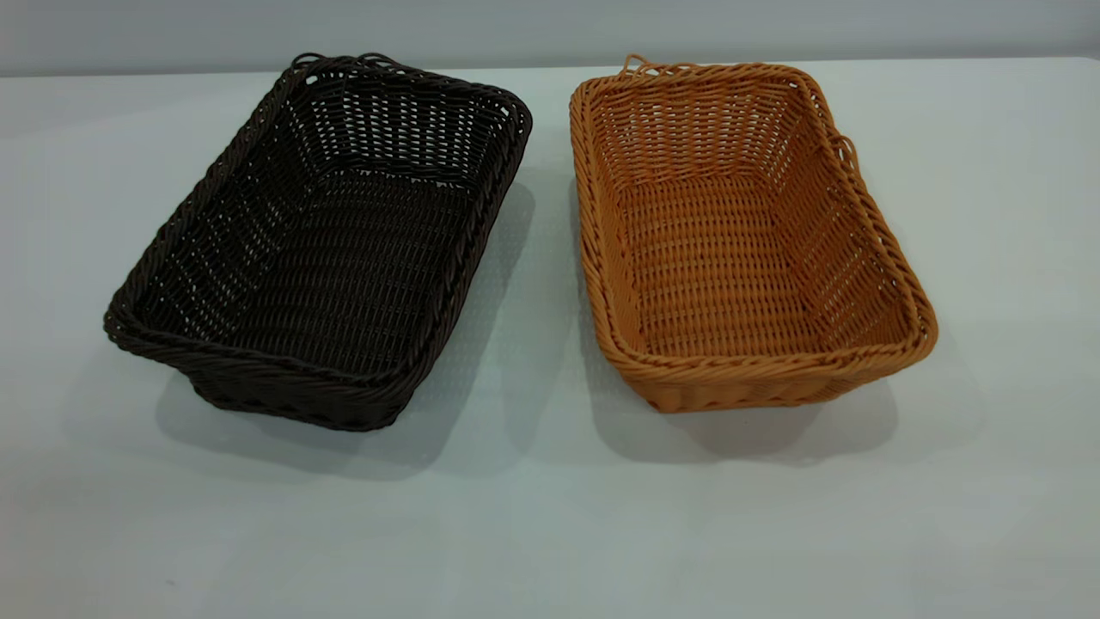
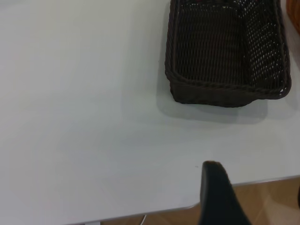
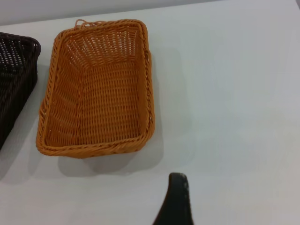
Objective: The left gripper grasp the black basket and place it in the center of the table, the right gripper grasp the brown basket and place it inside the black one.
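The black basket [image 1: 318,249] sat at nine o'clock and the brown basket [image 1: 743,236] at three on the tabletop [image 1: 550,516], side by side, neither nested nor gripped, the left hand open and empty, the right hand's grip state indiscernible.

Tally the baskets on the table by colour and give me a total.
Black basket: 1
Brown basket: 1
Total: 2 baskets, side by side on the table, apart from each other and both empty.
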Motion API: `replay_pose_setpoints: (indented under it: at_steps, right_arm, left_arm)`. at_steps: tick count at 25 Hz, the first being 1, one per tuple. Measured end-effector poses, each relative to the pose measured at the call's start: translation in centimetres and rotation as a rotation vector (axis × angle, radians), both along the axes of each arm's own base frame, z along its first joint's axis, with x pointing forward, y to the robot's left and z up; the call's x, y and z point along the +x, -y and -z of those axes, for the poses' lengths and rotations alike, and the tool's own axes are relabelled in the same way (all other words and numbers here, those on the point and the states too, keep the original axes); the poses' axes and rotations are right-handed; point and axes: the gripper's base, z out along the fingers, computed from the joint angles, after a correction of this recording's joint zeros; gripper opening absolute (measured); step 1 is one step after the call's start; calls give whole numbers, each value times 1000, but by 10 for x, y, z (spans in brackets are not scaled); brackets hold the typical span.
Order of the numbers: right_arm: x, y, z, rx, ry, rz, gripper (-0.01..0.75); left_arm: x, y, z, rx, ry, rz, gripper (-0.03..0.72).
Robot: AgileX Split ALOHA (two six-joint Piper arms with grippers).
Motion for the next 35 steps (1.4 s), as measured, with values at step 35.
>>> replay_pose_setpoints:
  at_steps: [35]
  right_arm:
    - [71,-11,12,56,-476,-51,575]
  left_arm:
    - [73,-6,-14,-65,-218,-132,424]
